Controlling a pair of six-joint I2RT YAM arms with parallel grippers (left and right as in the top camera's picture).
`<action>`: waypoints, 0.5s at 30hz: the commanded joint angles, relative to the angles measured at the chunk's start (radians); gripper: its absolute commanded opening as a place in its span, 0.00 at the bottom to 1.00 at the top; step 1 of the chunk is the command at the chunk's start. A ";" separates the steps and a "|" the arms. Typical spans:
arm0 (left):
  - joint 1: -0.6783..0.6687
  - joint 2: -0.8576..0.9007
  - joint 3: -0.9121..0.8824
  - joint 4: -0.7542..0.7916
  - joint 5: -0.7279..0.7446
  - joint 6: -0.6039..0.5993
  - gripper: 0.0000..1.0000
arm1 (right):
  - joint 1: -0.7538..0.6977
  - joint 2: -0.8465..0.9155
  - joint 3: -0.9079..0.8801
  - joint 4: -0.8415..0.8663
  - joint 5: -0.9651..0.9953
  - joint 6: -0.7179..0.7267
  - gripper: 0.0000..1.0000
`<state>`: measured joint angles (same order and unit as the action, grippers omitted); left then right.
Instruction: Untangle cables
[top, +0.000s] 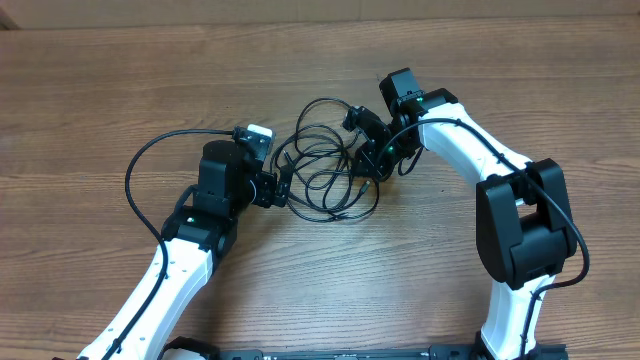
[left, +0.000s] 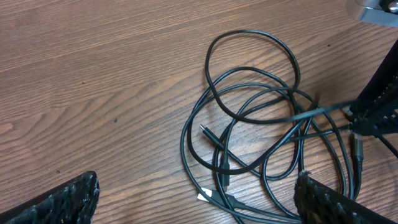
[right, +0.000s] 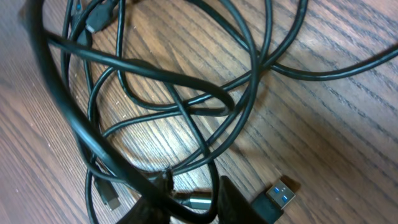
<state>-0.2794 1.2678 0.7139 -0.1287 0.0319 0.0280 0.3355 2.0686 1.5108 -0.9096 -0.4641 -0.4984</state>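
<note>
centrally, right pincer (top: 369, 168) pinches tangled cables (top: 325, 165); left pincer (top: 279, 189) agape.

Bright, even light; wrist views slightly blurred.

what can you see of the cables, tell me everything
The cables are thin, glossy black cords, looped and crossed in one loose tangle lying on the wooden table. Small plugs show at loose ends, one a USB plug with a blue tongue. The right gripper pinches a strand at the tangle's edge; the open left gripper is beside it, not gripping.
</note>
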 joint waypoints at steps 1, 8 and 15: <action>0.006 -0.006 0.007 0.001 -0.006 -0.009 1.00 | 0.000 0.004 -0.008 0.008 -0.008 -0.004 0.17; 0.006 -0.006 0.007 0.001 -0.006 -0.009 1.00 | 0.000 0.004 -0.005 0.006 -0.009 0.033 0.04; 0.006 -0.006 0.007 0.001 -0.006 -0.009 1.00 | -0.017 -0.005 0.143 -0.155 -0.008 0.132 0.04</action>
<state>-0.2794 1.2678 0.7139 -0.1287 0.0319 0.0280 0.3332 2.0720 1.5570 -1.0382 -0.4637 -0.4107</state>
